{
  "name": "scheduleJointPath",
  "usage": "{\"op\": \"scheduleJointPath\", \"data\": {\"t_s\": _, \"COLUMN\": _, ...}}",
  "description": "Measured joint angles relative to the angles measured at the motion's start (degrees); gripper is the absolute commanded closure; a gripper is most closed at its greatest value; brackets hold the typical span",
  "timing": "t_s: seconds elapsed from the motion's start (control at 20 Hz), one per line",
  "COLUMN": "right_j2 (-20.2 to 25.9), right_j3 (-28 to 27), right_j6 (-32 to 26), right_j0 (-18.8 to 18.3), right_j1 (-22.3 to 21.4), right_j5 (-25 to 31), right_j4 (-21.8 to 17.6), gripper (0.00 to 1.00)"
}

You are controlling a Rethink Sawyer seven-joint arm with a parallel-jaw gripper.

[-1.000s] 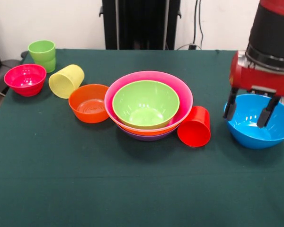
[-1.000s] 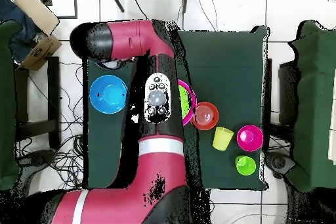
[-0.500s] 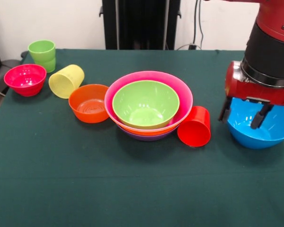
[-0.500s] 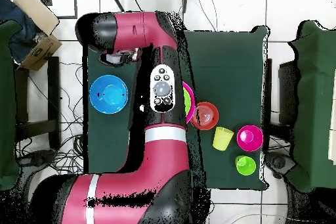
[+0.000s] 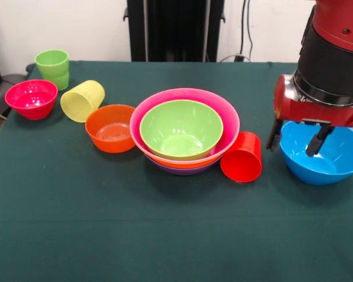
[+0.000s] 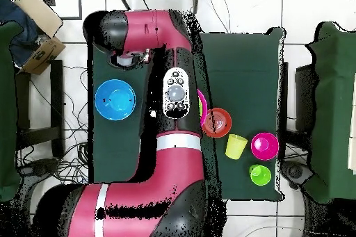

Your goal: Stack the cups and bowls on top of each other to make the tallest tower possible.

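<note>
Dark green cloth covers the bench [image 5: 106,235], with a pale wall and a black stand behind it. At the right of the front view the red and black arm [image 5: 332,53] comes down over the blue bowl [image 5: 326,161], and its pincer [image 5: 294,138] hangs open — the two dark fingers [image 5: 313,141] stand well apart, one outside the bowl's rim on the side toward the red cup, the other showing against the bowl's hollow, both well above the rim. Neither finger touches the plastic, and the pincer has nothing clamped. The red cup [image 5: 242,157] lies on its side just beside the blue bowl, its mouth toward the camera and its base end against the tower [image 5: 185,129]. That tower stands near the middle of the bench: a lime-green bowl [image 5: 181,128] nested inside a pink bowl [image 5: 226,117], with orange and purple rims showing beneath. Touching the tower's other side is the small red-orange bowl [image 5: 110,128], upright. Beyond it the pale yellow cup [image 5: 82,100] lies tipped over, near the magenta bowl [image 5: 31,98], and the green cup [image 5: 52,67] stands upright at the far corner. In the overhead view the arm hides most of the tower — only a sliver of pink rim shows — while the blue bowl [image 6: 115,100] sits apart from the others, on its own side of the arm.
</note>
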Motion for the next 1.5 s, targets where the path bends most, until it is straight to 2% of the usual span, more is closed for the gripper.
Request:
{"op": "scheduleJointPath", "data": {"t_s": 0.85, "right_j2": 0.1, "right_j3": 5.0, "right_j6": 0.0, "right_j0": -0.9, "right_j1": -5.3, "right_j5": 0.0, "right_j4": -0.2, "gripper": 0.00}}
{"op": "scheduleJointPath", "data": {"t_s": 1.5, "right_j2": 0.3, "right_j3": 5.7, "right_j6": 0.0, "right_j0": -2.8, "right_j1": -5.8, "right_j5": -0.5, "right_j4": -0.2, "gripper": 0.00}}
